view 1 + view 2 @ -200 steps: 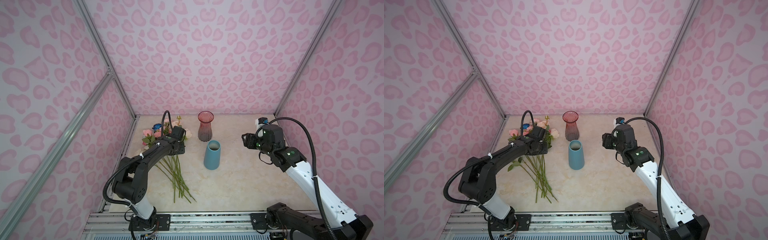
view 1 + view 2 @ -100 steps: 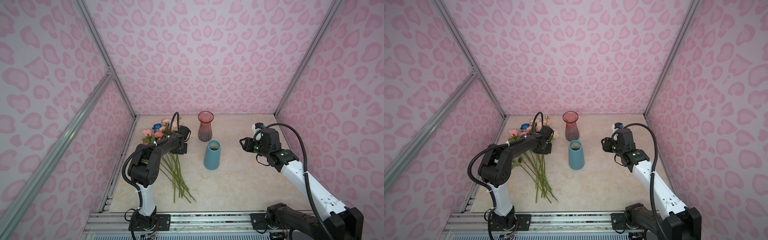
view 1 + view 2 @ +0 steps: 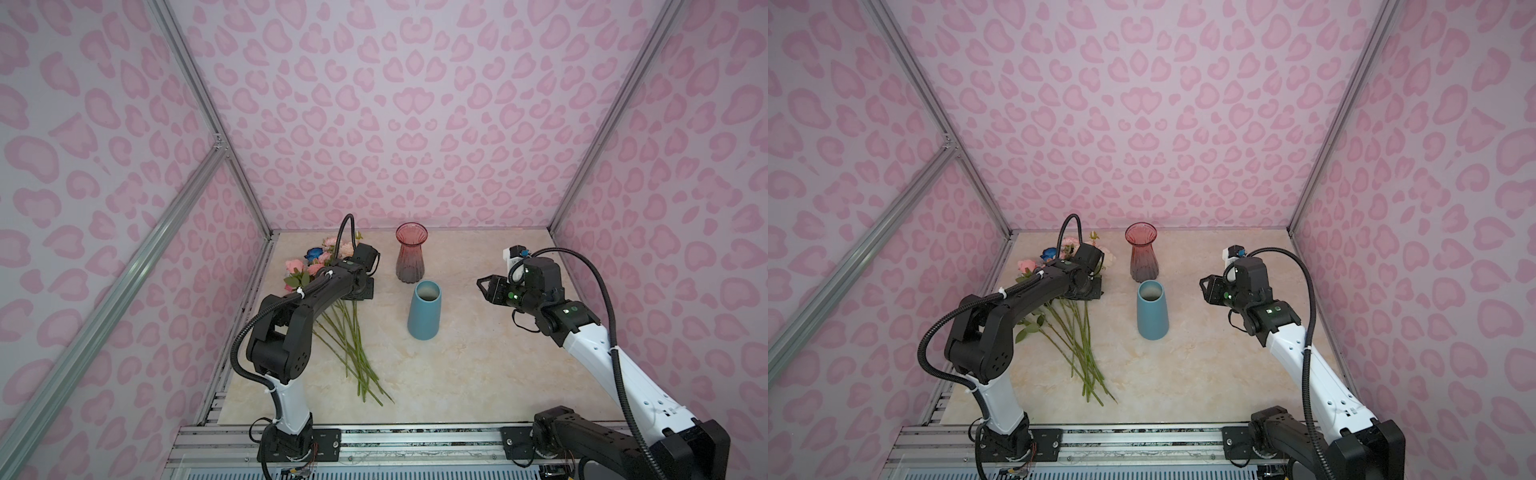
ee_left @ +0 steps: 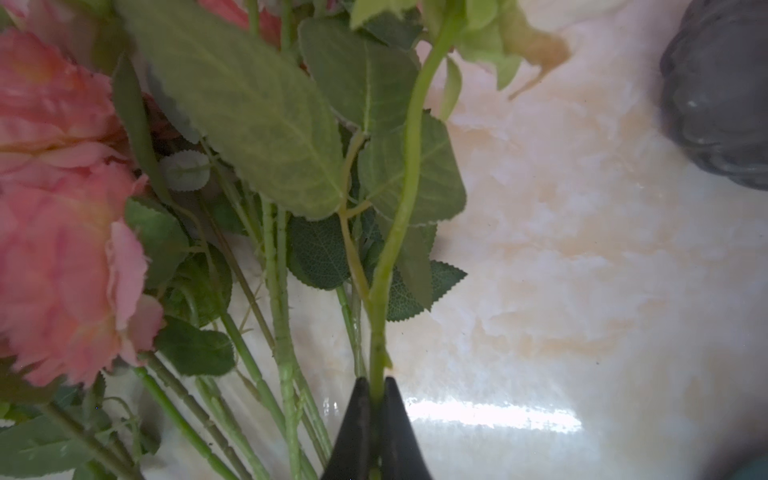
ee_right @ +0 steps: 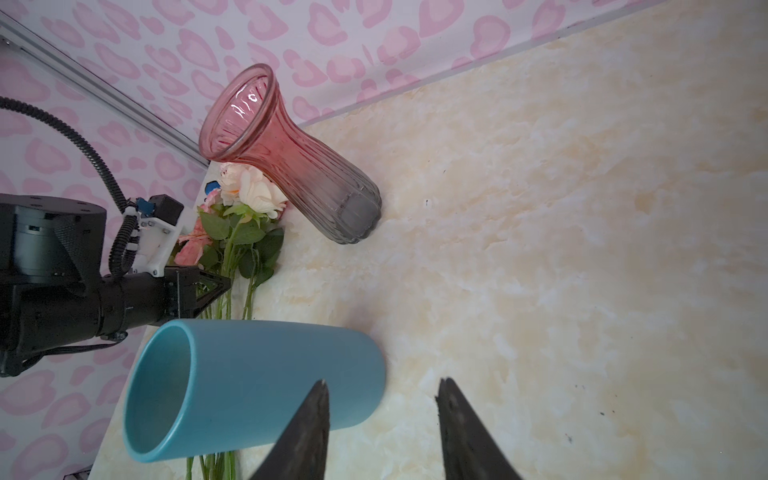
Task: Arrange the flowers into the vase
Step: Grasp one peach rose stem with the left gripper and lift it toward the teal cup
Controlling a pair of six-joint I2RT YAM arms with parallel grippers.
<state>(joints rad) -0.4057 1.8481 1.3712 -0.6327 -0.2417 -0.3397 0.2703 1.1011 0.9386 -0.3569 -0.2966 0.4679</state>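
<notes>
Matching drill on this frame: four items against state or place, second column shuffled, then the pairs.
Items
1. left gripper
2. right gripper
3. teal vase
4. pink glass vase

State or place
A. upright, farthest back
B. shut on a green stem
C. open, holding nothing
D. upright, just in front of the other vase

Pairs: 1-B, 2-C, 3-D, 4-A

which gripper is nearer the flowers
Left. The left gripper is shut on one stem among the flowers; the right gripper is open on the far side of the blue vase, touching nothing.
</notes>
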